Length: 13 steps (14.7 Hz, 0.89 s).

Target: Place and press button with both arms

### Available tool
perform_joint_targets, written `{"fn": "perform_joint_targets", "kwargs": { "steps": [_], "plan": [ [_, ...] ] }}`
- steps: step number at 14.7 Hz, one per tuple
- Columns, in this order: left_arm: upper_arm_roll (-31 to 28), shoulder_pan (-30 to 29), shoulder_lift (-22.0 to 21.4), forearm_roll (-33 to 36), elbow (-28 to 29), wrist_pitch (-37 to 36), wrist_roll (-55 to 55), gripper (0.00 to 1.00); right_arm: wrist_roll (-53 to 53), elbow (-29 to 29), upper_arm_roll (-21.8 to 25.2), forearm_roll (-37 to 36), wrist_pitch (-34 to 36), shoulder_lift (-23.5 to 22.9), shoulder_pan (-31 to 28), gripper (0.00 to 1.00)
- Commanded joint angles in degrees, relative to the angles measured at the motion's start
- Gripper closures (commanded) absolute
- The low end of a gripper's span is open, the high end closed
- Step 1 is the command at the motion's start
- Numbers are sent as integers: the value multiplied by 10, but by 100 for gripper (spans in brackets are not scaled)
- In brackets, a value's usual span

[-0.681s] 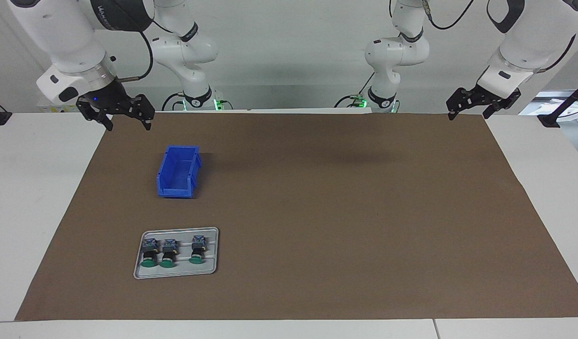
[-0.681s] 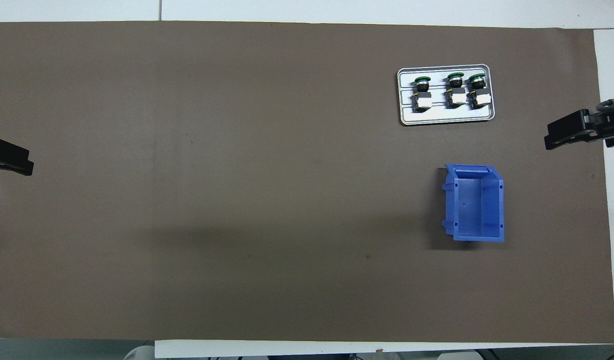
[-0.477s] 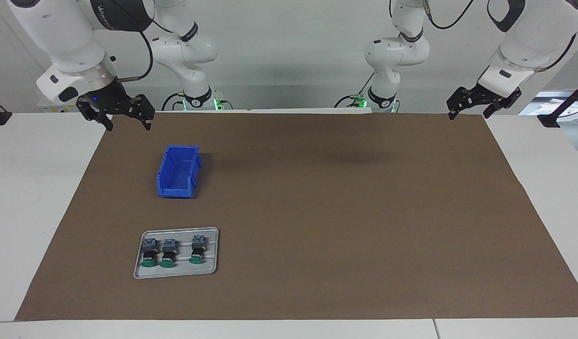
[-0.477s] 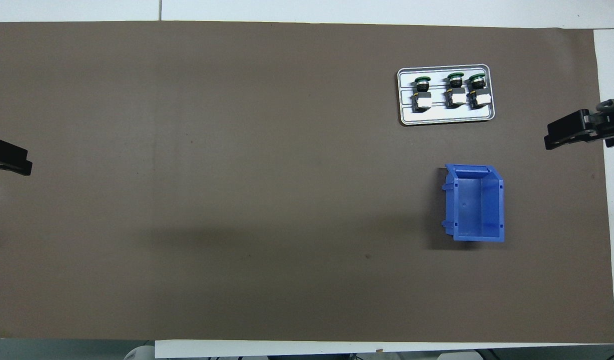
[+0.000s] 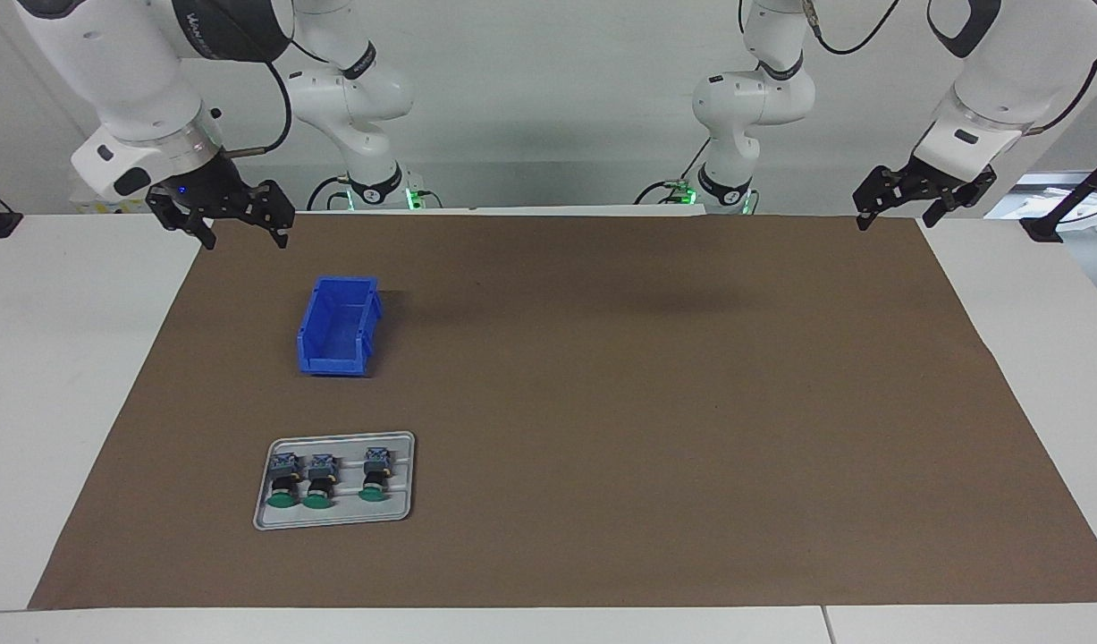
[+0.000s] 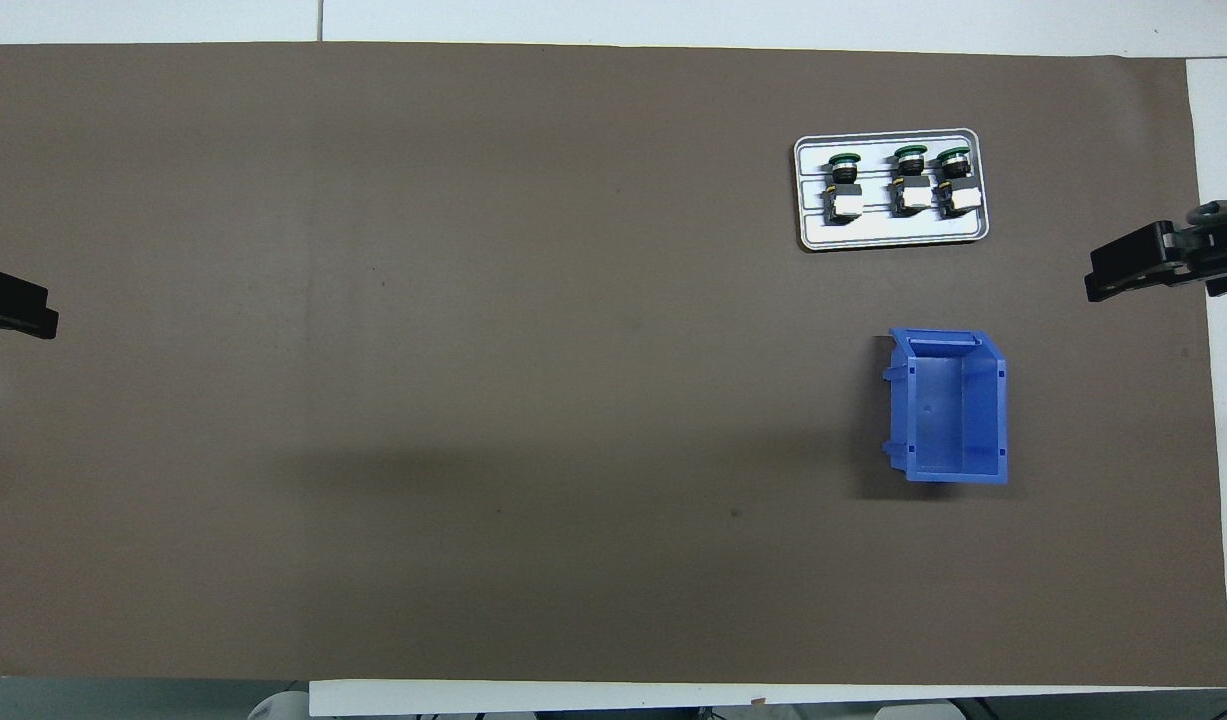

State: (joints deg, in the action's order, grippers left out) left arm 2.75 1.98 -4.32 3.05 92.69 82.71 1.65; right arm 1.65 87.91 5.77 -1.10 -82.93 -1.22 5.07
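Three green-capped buttons lie side by side on a grey tray (image 5: 333,521), caps pointing away from the robots: one button (image 5: 284,481), a second (image 5: 318,481) right beside it, and a third (image 5: 374,477) set a little apart. The same tray (image 6: 893,235) shows in the overhead view. My right gripper (image 5: 244,240) hangs open and empty over the mat's edge at the right arm's end, off to the side of the blue bin (image 5: 338,326). My left gripper (image 5: 894,220) hangs open and empty over the mat's edge at the left arm's end.
The open blue bin (image 6: 948,405) sits nearer to the robots than the tray, both toward the right arm's end. A brown mat (image 5: 646,402) covers most of the white table (image 5: 65,358).
My left gripper has stayed where it was. The right gripper, the buttons and the bin have stayed put.
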Motion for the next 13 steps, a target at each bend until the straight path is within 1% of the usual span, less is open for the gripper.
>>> {"fn": "perform_joint_targets", "kwargs": {
  "steps": [1, 2, 4, 6, 8, 10, 13],
  "plan": [
    [-3, 3, -6, -5, 8, 12, -2, 0, 18, 9, -4, 1, -20, 4, 6, 1],
    [-3, 3, -6, -6, 8, 11, -2, 0, 22, 10, -7, 1, -40, 4, 6, 1],
    [-3, 3, -7, -8, 8, 9, -2, 0, 22, 8, -8, 0, -53, -14, 17, 1],
    [-2, 3, -8, -8, 10, 8, -2, 0, 15, 4, -10, 8, -99, -49, 27, 1],
    [-3, 1, -8, -8, 10, 7, -2, 0, -13, 2, -11, 32, -157, -91, 40, 1],
    [-3, 2, -9, -8, 10, 6, -1, 0, -40, -11, -12, 36, -218, -158, 61, 1],
    [-3, 4, -10, -8, 14, 8, 0, 0, -59, -13, -22, 43, -312, -223, 77, 1]
  ]
}}
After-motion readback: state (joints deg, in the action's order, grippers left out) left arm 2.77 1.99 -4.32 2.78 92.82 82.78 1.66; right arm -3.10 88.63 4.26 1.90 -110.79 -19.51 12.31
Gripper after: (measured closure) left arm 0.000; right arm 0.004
